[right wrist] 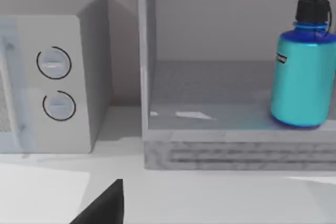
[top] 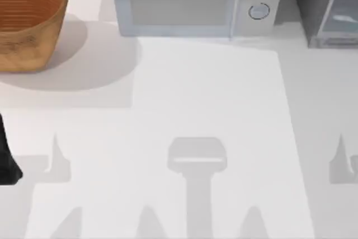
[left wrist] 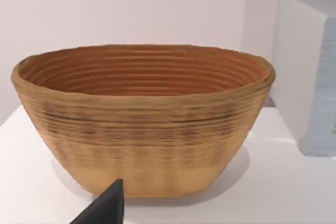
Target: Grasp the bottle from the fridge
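Observation:
The bottle (right wrist: 303, 77), turquoise-blue with a black cap, stands upright on the floor of the fridge (right wrist: 236, 153), toward one side of the open compartment. In the top view the fridge (top: 324, 9) is a dark grey cabinet at the table's back right corner. A black tip of my right gripper (right wrist: 105, 207) shows at the edge of the right wrist view, well short of the fridge and apart from the bottle. My left gripper (left wrist: 105, 209) shows as a black tip in front of the basket, and its arm (top: 8, 158) sits at the table's left edge.
A light-grey microwave (top: 190, 1) with two round knobs stands at the back middle, just left of the fridge. A woven brown basket (top: 28, 20) sits at the back left. The white tabletop (top: 196, 93) stretches in front of them.

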You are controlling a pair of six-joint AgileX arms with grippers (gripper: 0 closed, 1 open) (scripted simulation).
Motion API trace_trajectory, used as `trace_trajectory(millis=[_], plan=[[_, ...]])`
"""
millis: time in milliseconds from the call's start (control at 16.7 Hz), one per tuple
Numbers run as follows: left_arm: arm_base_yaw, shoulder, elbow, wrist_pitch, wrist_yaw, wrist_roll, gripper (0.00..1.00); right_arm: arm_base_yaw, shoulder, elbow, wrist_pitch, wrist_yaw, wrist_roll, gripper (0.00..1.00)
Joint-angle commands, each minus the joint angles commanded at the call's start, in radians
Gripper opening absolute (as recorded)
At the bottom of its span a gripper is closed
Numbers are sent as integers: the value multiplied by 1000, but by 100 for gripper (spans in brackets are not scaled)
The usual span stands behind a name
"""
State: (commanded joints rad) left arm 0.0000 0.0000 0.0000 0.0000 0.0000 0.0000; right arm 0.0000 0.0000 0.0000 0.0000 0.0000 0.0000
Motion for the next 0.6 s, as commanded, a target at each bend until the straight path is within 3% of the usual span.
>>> trace_trajectory(millis=[300, 600], plan=[[0, 0, 0, 0, 0, 0, 100, -23, 62, 9, 63, -23, -2, 100], [0, 0, 0, 0, 0, 0, 100, -126, 378, 47, 369, -118, -5, 100]])
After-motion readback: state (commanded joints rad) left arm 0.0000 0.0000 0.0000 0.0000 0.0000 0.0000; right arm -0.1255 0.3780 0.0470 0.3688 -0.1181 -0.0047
